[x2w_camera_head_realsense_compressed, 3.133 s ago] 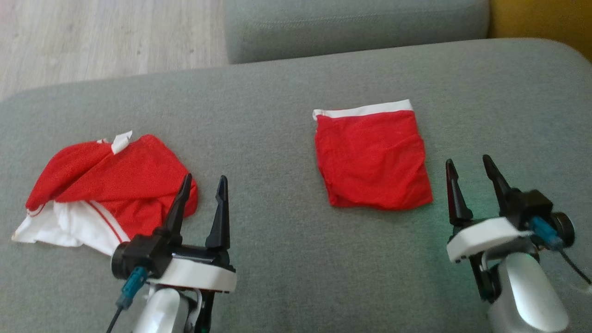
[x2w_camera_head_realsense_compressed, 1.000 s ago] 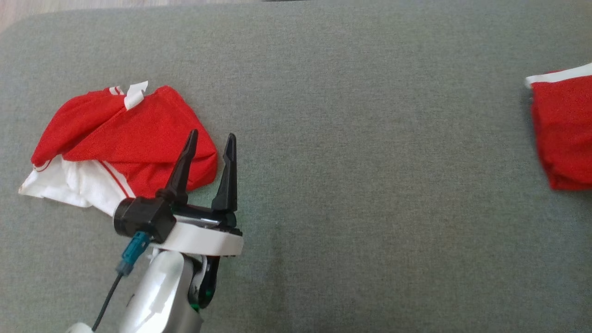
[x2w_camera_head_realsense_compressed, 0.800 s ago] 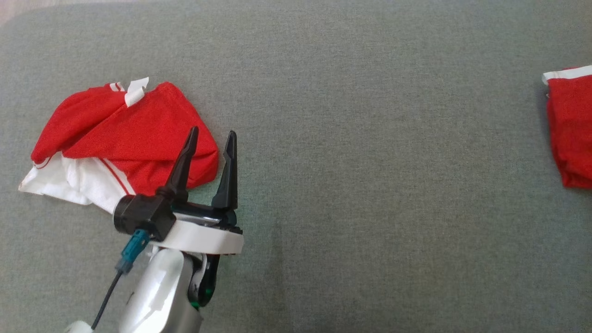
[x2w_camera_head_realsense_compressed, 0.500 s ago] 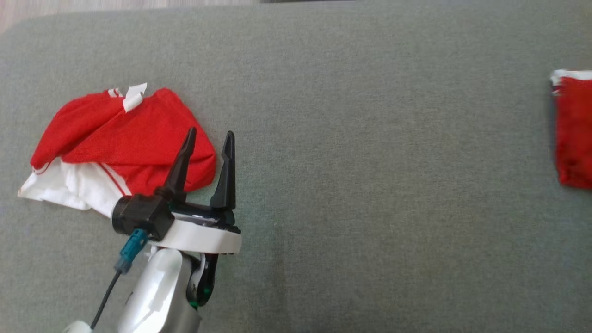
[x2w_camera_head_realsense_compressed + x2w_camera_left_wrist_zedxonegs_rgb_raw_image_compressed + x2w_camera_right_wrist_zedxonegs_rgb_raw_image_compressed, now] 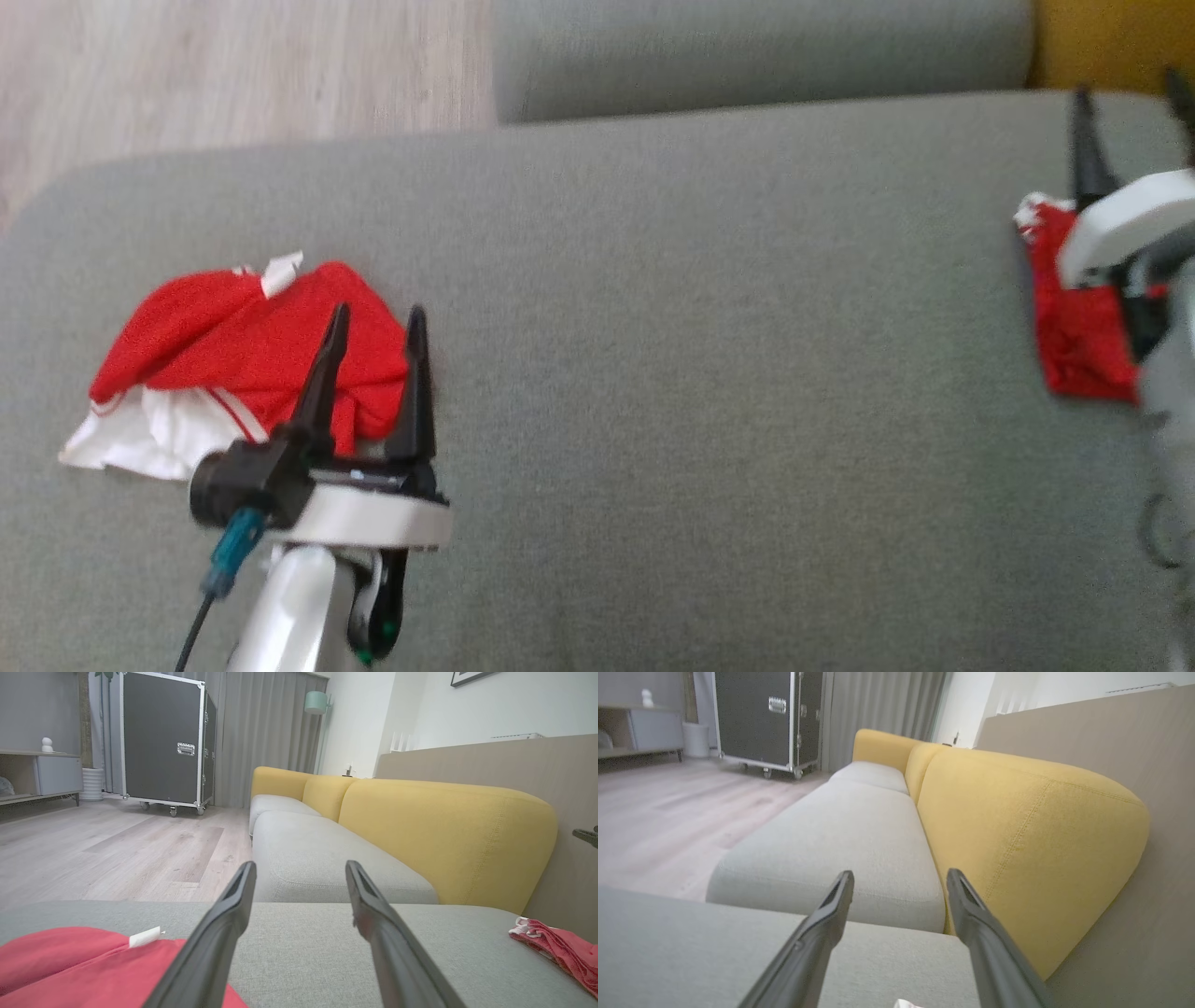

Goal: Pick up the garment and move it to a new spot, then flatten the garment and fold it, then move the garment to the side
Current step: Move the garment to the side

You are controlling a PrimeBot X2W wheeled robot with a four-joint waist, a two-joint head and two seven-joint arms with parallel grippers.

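Lower left, your left gripper [image 5: 376,313] stands spread and empty at the crumpled garment [image 5: 215,345]. Far right, your right gripper [image 5: 1128,89], also spread, overlaps the folded garment [image 5: 1074,345].

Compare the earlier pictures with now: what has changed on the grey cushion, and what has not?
The folded red garment has moved right across the cushion, and the right gripper, open over it, has let go. The crumpled red-and-white garment stayed put, and the open left gripper by it has shifted slightly.
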